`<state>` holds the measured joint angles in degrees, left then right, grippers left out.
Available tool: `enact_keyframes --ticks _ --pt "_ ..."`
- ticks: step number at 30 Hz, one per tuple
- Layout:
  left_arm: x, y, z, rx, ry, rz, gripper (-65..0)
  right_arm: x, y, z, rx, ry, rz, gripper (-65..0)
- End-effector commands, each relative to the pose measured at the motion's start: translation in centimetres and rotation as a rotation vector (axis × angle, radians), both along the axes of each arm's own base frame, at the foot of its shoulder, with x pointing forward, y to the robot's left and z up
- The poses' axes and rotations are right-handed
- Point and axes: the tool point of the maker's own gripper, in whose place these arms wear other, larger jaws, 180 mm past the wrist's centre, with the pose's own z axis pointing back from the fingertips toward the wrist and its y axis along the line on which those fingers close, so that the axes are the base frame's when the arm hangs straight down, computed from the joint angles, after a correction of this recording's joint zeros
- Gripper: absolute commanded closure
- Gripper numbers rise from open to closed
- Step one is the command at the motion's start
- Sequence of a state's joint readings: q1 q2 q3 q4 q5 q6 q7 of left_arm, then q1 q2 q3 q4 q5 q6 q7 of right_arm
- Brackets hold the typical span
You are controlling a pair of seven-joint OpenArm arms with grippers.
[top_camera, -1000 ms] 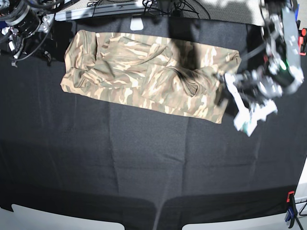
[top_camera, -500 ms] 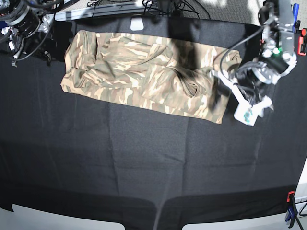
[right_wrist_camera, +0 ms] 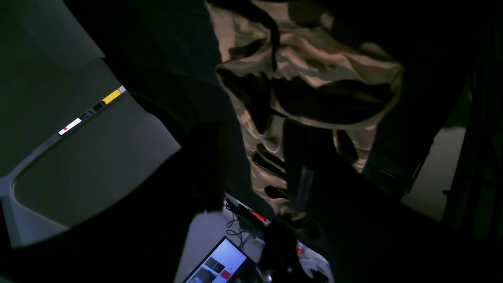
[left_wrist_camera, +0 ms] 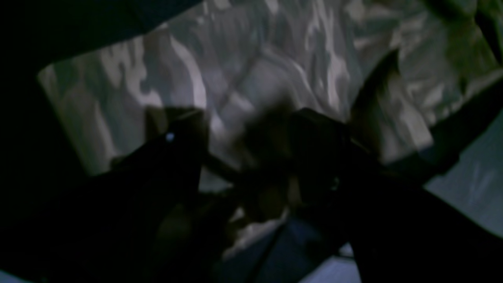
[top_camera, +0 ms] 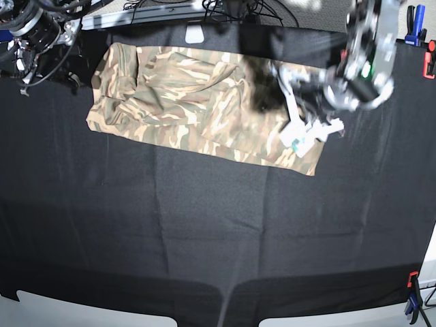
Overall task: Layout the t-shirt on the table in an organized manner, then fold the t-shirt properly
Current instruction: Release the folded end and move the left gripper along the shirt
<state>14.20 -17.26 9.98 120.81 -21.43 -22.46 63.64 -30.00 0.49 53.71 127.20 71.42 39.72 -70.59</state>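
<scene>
One fold shows: your t-shirt lies banded on the surface; left hand (spread, empty) hovers, folding unfinished.

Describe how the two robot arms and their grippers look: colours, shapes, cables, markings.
The left arm is silver-grey and black metal with a green light, black cables looping along it. Its left gripper is white with a small teal mark; in the wrist view its jaws are dark, blurred silhouettes. The right arm is black and silver, draped in black cables. The right gripper shows only as dark, blocky shapes.
</scene>
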Motion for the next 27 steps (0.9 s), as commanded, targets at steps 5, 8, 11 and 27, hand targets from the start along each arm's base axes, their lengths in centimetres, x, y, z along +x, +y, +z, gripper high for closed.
enact_keyframes --ticks 5,8,11,27 --pt "-2.6 0.1 -0.6 -0.027 0.010 0.002 -33.5 0.3 -0.7 0.4 -0.051 -0.018 -0.020 -23.2" --pt "-3.8 -0.3 -0.9 -0.063 0.022 0.008 -33.5 0.6 -2.5 -0.3 -0.138 -0.006 -0.090 -31.4" --pt "-4.1 -0.4 -1.0 -0.070 0.027 0.010 -33.5 0.9 -3.7 -0.2 -0.196 -0.022 -0.140 -41.2" --pt "-4.0 -0.4 -0.9 -0.074 0.021 0.010 -33.5 7.0 -6.5 -1.9 0.001 -0.121 -0.259 -41.6"
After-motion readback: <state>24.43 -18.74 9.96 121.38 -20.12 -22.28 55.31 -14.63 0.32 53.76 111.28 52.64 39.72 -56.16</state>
